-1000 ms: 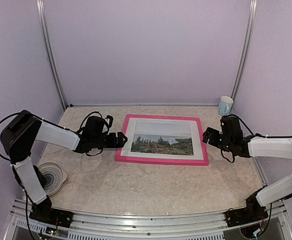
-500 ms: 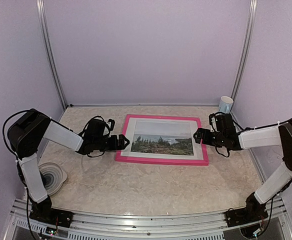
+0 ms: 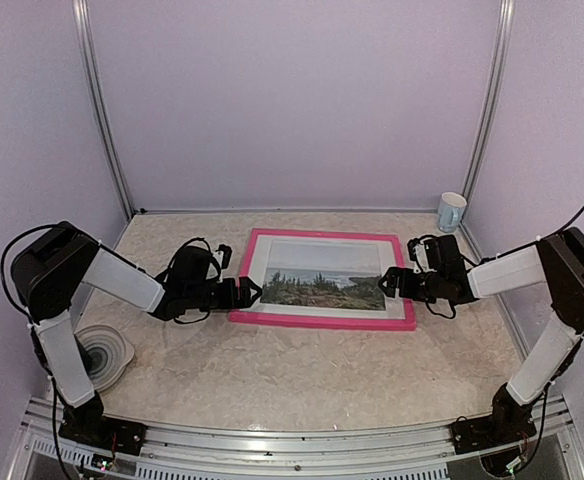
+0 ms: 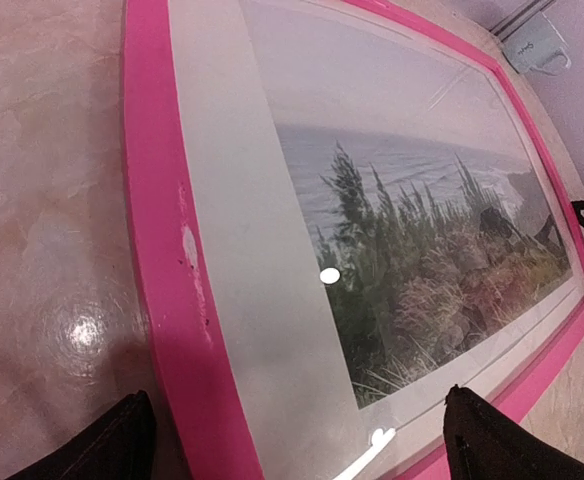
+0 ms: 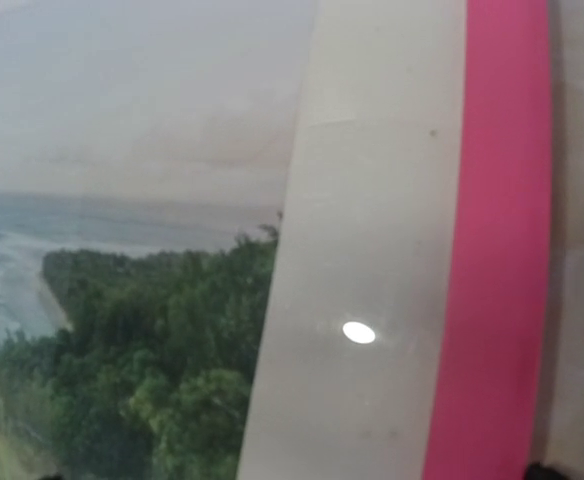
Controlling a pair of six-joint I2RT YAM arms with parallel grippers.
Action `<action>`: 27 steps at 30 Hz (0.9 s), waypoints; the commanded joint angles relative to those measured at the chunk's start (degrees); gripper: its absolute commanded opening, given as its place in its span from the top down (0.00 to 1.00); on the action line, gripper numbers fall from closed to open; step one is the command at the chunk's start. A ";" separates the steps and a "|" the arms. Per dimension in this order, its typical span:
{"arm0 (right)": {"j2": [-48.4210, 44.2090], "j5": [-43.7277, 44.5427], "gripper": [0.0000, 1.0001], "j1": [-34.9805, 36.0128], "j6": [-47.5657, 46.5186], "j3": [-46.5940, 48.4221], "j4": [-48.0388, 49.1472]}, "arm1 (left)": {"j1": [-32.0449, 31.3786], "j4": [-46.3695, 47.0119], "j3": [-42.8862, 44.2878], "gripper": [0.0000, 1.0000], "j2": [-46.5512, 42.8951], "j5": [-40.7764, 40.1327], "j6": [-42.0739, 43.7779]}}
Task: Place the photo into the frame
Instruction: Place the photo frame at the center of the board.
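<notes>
With the frame [image 3: 317, 321] lying flat on the table [image 3: 302, 385], pink face up, you have it directly between the two grippers.

Left gripper [image 3: 246, 291]: jaws spread wide, holding nothing. The tips sit at the frame's left short rail. Contact with the rail cannot be told from the top view. In the left wrist view the two dark fingertips [image 4: 112, 450] show at the lower corners. The pink rail [image 4: 157, 250] runs away from between them, scuffed white in one spot.

Right gripper [image 3: 392, 283]: jaws also wide, nothing held. It is low over the frame's right end, tips above the white mat [image 3: 399, 285] just inside the pink rail. In the right wrist view you see, directly below the gripper, the pink rail [image 5: 497, 230], the mat strip [image 5: 372, 250] and the print's edge [image 5: 152, 350]. Only a sliver of one finger shows at the bottom edge.

The photo [image 3: 324, 285] sits inside the frame, bordered all round by the mat, just ahead of each gripper's tips. Trees and water fill its lower part and pale sky its upper part. Small glare spots lie on the surface over it.

Other items:
- A white mug [image 3: 451, 211] stands beyond the right gripper, at the far corner.
- A pale round ribbed dish [image 3: 102, 352] lies well behind the left gripper, near that arm's base.
</notes>
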 commanded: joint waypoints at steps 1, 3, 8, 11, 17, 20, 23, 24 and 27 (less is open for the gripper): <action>1.22 -6.83 0.01 -0.06 -0.72 -0.68 4.71 | -0.89 -0.36 -2.54 0.01 -2.98 0.42 -1.04; 1.22 -7.93 0.01 -0.12 -0.58 -1.28 5.62 | -1.39 -0.04 -3.09 0.01 -3.65 0.80 -1.16; 1.46 -10.03 0.01 -0.04 -0.13 -2.29 6.86 | -3.23 1.73 -4.38 0.01 -3.67 1.62 -1.38; 1.33 -10.90 0.01 0.16 0.22 -2.79 7.30 | -3.71 3.93 -6.00 0.01 -3.39 3.48 -2.66; -0.48 -12.04 0.01 2.30 0.70 -3.94 7.63 | -5.50 5.07 -10.37 0.01 -6.12 2.36 -4.62; -1.58 -12.16 0.01 3.93 1.71 -4.87 8.03 | -6.70 3.92 -12.52 0.01 -9.18 0.09 -5.02; -2.64 -11.44 0.01 5.73 3.32 -6.04 8.47 | -7.42 2.76 -14.42 0.01 -11.70 -2.10 -5.22; -3.18 -10.98 0.01 6.36 3.93 -6.56 8.81 | -7.45 2.05 -14.71 0.01 -12.34 -2.99 -4.98; -4.84 -9.28 0.01 8.15 5.31 -7.81 8.93 | -7.46 0.57 -15.88 0.01 -14.05 -4.76 -4.97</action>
